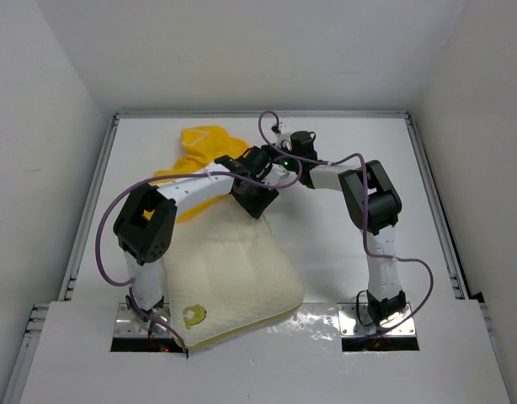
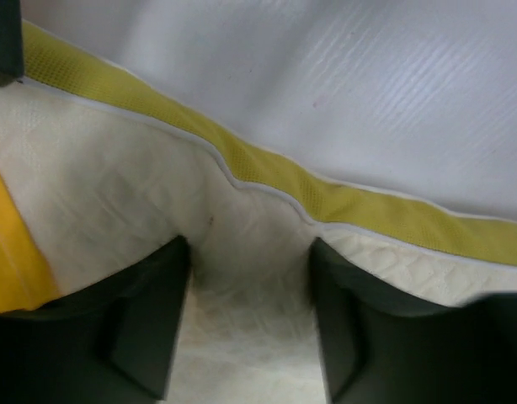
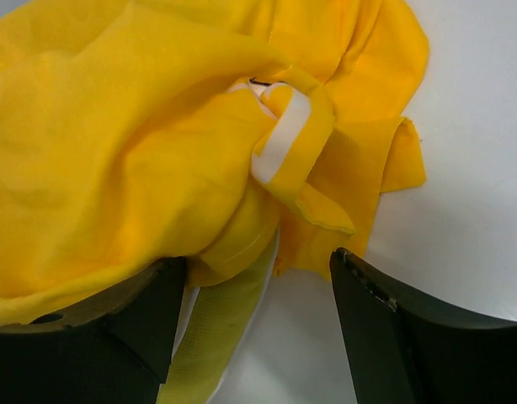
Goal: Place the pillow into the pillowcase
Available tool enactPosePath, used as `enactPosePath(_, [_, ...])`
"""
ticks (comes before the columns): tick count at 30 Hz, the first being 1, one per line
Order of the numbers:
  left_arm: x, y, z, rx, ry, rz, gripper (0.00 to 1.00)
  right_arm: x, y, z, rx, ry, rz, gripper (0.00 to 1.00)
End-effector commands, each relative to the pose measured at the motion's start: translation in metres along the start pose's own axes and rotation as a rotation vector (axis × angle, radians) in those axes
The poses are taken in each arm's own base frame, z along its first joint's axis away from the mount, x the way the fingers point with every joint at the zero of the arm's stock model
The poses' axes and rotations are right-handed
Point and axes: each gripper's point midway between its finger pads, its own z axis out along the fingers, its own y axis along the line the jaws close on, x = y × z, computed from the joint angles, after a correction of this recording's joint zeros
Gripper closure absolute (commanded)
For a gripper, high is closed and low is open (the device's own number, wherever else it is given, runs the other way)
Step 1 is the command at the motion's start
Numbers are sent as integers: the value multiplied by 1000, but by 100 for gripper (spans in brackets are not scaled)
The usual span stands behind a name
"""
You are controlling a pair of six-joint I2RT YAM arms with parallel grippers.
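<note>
White walls box in the white table (image 1: 351,143); the pillow (image 1: 233,273) lies near left, the bunched pillowcase (image 1: 204,143) at its far end, both arms crossing above where they meet; only wrist views show the grips: left gripper (image 2: 250,337) astride quilted pillow, pinching or not I cannot tell; right gripper (image 3: 258,337) spread, unclenched, pillowcase draped over one finger (image 3: 98,337).

Quilted matt cloth on the pillow (image 1: 233,269), thin creased cloth for the pillowcase (image 1: 204,147), the table (image 1: 343,143) smooth and faintly glossy.
</note>
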Motion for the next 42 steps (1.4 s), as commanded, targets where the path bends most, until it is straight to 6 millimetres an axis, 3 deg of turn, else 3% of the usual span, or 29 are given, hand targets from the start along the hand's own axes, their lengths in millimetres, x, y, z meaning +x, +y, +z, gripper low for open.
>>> enactPosePath(1, [7,-3,21,14,20,-70,51,-12,4,0,-43,-50,-20,31])
enactPosePath(2, [7,-2,25,9,19,-76,60,-21,7,-7,-45,-71,-34,31])
enactPosePath(3, [8,-1,28,5,20,-77,69,-13,-1,-15,-28,-65,-23,31])
enactPosePath(4, [10,0,30,-4,25,-85,93,-14,-3,-21,-20,-74,-33,31])
enactPosePath(5, [10,5,31,-30,26,-97,100,-21,-5,-28,-16,-99,-52,31])
enactPosePath(6, [11,8,31,-38,25,-101,100,-28,-1,-30,-22,-116,-88,32])
enactPosePath(8, [10,10,23,-49,8,-82,100,-28,-13,-46,-5,-113,-99,32])
enactPosePath(11, [9,18,5,-82,-36,-26,100,-24,-9,-48,-71,-61,-137,27])
enactPosePath(16, [9,11,-16,-42,-67,75,100,-25,-10,-36,-109,-63,-149,26])
enactPosePath(19, [8,6,-17,-11,-75,81,100,-20,-16,-32,-99,-71,-157,31])
enactPosePath(21, [7,5,-17,-6,-77,80,100,-27,-12,-26,-131,-77,-157,35])
enactPosePath(29, [-2,7,-22,-8,-88,87,100,-14,-24,9,-139,-68,-106,38])
enactPosePath(32, [-2,7,-21,-4,-87,83,100,-18,-15,17,-183,-76,-86,45])
enactPosePath(35, [-4,10,-19,-14,-90,68,100,-35,1,20,-232,-148,-69,77])
enactPosePath(36, [-6,12,-19,-15,-93,49,100,-39,5,18,-249,-168,-60,94])
enactPosePath(37, [-9,17,-21,-17,-104,34,100,-31,7,14,-253,-168,5,100])
enactPosePath(39, [-10,25,-23,-25,-109,2,100,-51,17,-2,-251,-259,-20,100])
enactPosePath(40, [-11,37,-26,-44,-117,-26,100,-33,12,-11,-221,-246,12,100])
enactPosePath(42, [-11,58,-29,-104,-116,-73,100,-52,22,-35,-188,-322,-35,100])
